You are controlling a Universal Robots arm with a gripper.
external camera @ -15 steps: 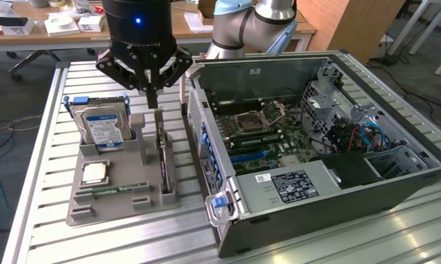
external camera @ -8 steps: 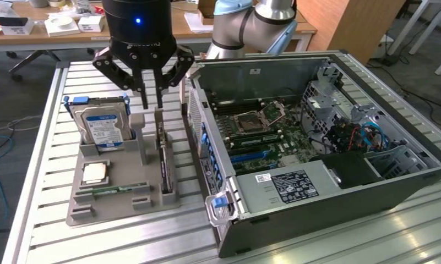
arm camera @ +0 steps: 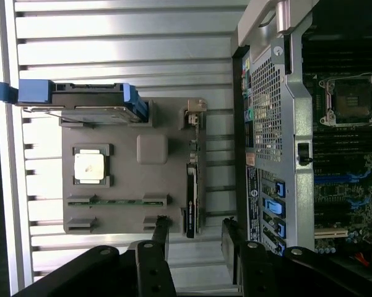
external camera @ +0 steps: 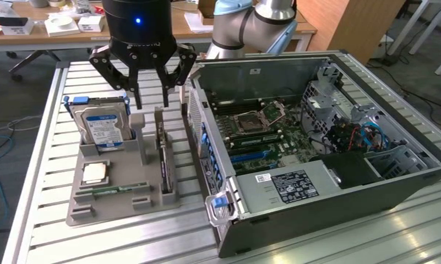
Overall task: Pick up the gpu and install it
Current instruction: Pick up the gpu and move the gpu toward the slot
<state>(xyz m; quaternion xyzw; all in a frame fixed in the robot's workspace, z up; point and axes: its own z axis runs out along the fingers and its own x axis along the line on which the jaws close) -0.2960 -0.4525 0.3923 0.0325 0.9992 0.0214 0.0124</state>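
Standing edge-on in its slot, the gpu (external camera: pixel 164 165) sits along the side of the grey holder (external camera: pixel 103 212) that faces the open computer case (external camera: pixel 338 220), not yet lifted. Its silver bracket is at the holder's end nearest the arm. My pincer (external camera: pixel 152 103) hangs above the card's black body, away from that end of the holder, released, fingers spread and grasping nothing, clear of the card. From the wrist camera the gpu (arm camera: pixel 192 198) runs as a dark blade lined up roughly midway between the two fingers, with the pincer (arm camera: pixel 195 234) just short of the card's end. I read that as a fair line-up for the reach. As I judge it, doing this step well means keeping the fingers square to the card's flat faces and centred over its length. They should come straight down the slot so neither tip clips the holder's walls, and close on the board's body, not the thin bracket. The hard drive (external camera: pixel 101 124) stands at the holder's opposite side, and the processor (external camera: pixel 95 173) and RAM stick (external camera: pixel 117 190) lie in the holder's middle pockets. All three are far enough from the card that I would not expect to brush them. The case wall beside the holder is the closer hazard on the slatted worktop (external camera: pixel 44 236).
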